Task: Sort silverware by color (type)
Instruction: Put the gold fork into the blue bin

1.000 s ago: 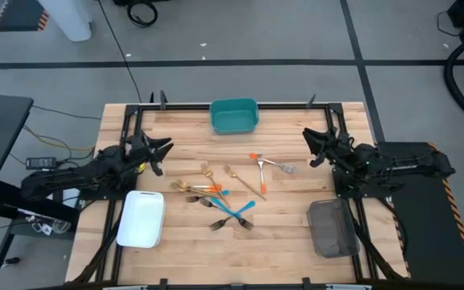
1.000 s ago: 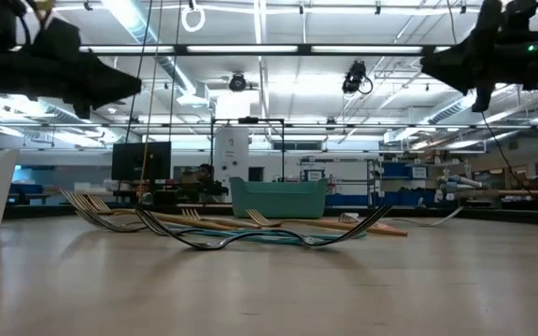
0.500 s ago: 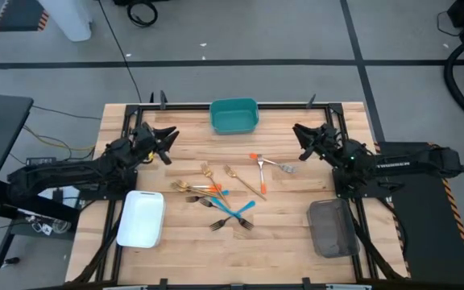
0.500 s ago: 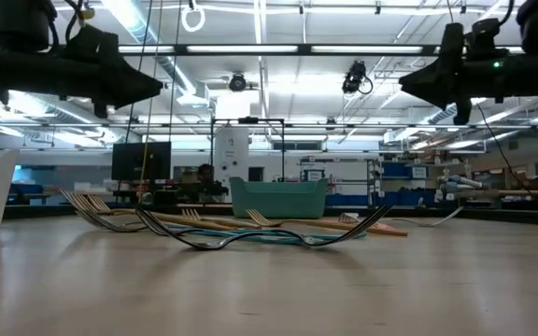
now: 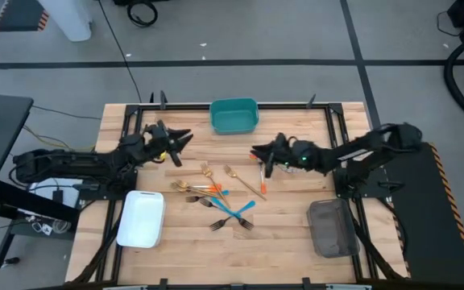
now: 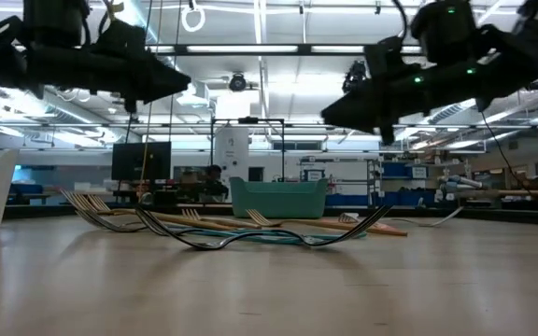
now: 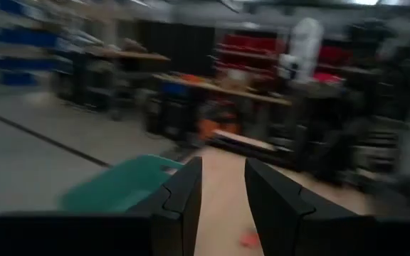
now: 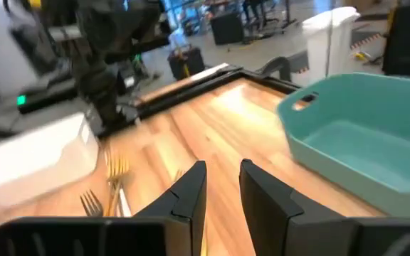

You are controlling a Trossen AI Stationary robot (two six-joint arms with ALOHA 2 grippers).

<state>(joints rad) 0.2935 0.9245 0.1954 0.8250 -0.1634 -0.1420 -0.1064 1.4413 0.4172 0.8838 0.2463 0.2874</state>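
The silverware (image 5: 220, 193) lies loose on the wooden table's middle: gold forks (image 5: 208, 171), blue-handled pieces (image 5: 234, 212) and orange-handled pieces (image 5: 258, 179). In the low view the silverware (image 6: 250, 229) forms a flat tangle. My left gripper (image 5: 185, 137) (image 7: 223, 178) is open and hovers left of the heap, above the table. My right gripper (image 5: 256, 151) (image 8: 223, 178) is open too, held over the heap's far right end, clear of the pieces. Gold forks (image 8: 116, 171) show ahead of its fingers.
A teal tray (image 5: 234, 115) (image 8: 354, 142) sits at the far edge, a white tray (image 5: 141, 217) (image 8: 41, 153) near left, and a grey tray (image 5: 331, 227) near right. Bare wood lies along the near edge (image 5: 232, 258). Both arms (image 6: 92, 65) (image 6: 418, 75) hang well above the table top.
Both arms have reached in from the table's sides toward the middle. My right gripper has travelled far toward the left, ending above the heap's far right end. My left gripper has moved a shorter way toward the right. The silverware has stayed in place.
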